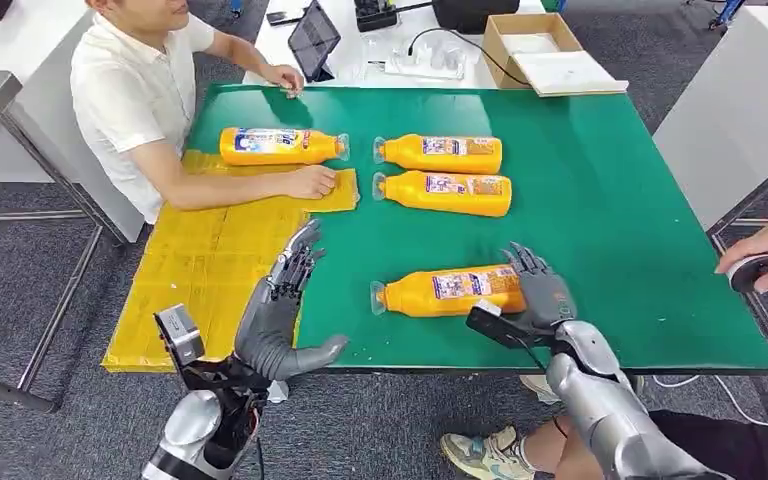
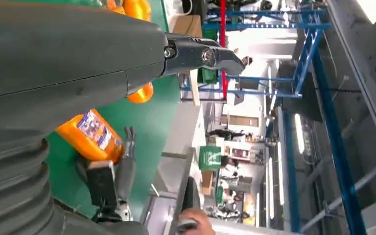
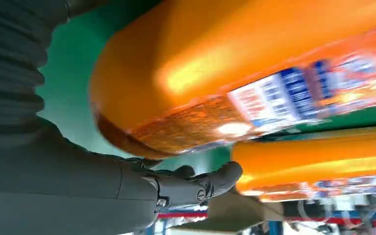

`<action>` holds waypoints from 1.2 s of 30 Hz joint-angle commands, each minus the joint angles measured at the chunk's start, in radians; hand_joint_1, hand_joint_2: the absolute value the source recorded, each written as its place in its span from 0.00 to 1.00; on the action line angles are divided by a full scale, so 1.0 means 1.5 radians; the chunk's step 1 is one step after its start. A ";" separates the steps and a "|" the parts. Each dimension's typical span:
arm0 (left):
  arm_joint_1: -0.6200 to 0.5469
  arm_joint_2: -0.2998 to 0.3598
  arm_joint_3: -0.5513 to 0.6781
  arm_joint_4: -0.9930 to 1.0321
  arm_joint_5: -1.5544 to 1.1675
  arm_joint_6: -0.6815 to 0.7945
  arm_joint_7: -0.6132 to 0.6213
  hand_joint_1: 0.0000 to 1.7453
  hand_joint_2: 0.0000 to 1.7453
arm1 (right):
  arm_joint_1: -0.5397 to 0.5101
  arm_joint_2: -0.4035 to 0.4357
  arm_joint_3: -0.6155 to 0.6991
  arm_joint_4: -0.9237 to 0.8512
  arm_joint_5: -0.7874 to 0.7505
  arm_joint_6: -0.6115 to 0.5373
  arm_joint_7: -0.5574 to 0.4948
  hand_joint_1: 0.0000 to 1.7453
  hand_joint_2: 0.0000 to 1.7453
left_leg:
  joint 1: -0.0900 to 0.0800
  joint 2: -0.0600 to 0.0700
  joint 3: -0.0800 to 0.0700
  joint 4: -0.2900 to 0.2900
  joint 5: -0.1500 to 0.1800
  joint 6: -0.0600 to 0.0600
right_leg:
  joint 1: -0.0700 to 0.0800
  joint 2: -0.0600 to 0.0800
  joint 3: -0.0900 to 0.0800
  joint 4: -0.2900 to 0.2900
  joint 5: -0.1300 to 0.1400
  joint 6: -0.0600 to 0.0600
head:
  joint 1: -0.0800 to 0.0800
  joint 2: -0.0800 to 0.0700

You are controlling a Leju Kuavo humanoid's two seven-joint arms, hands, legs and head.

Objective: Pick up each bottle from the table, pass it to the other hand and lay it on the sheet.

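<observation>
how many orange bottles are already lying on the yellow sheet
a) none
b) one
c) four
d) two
b) One bottle lies on the yellow sheet by the person's arm; the pair of bottles and the nearest bottle, at the right hand, lie on the green table.

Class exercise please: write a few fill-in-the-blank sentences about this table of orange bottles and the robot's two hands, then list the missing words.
1. The number of orange bottles lying on the table and sheet together is ____.
2. The bottle at the far end of the yellow sheet lies beside a person's ____.
3. The right robot hand is at the base of the nearest bottle, which lies on the ____ table surface.
4. The left robot hand holds ____.

Missing words: four; hand; green; nothing
</observation>
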 commanded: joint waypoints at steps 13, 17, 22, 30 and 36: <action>-0.074 0.022 -0.043 0.081 -0.008 -0.008 -0.010 0.00 1.00 | -0.031 0.043 0.055 0.085 -0.033 0.033 -0.031 0.00 1.00 | 0.001 0.001 0.002 0.000 0.000 -0.001 | 0.001 0.000 0.001 0.000 0.000 -0.001 | 0.000 0.000; -0.074 0.022 -0.043 0.081 -0.008 -0.008 -0.010 0.00 1.00 | -0.031 0.043 0.055 0.085 -0.033 0.033 -0.031 0.00 1.00 | 0.001 0.002 0.003 -0.001 -0.001 -0.002 | 0.001 0.000 0.002 0.000 -0.001 -0.002 | 0.000 0.000; -0.077 0.024 -0.031 0.079 -0.006 -0.006 -0.009 0.00 1.00 | -0.043 0.036 0.072 0.108 -0.022 0.079 0.022 0.00 1.00 | 0.000 0.001 0.002 0.000 0.000 -0.001 | 0.001 0.000 0.002 0.000 0.000 -0.001 | 0.000 0.000; -0.081 0.022 -0.022 0.097 -0.003 -0.006 -0.006 0.00 1.00 | -0.061 0.005 0.107 0.149 -0.008 0.197 0.083 0.98 1.00 | 0.001 0.003 0.006 -0.001 0.000 -0.001 | 0.001 -0.001 0.005 -0.001 0.000 -0.001 | 0.000 0.000; -0.078 0.024 -0.023 0.100 0.000 -0.009 -0.010 0.00 1.00 | -0.057 0.006 0.098 0.149 -0.027 0.203 0.065 1.00 1.00 | 0.001 0.003 0.010 -0.001 0.000 -0.001 | 0.001 0.000 0.009 -0.002 0.000 -0.001 | 0.000 0.000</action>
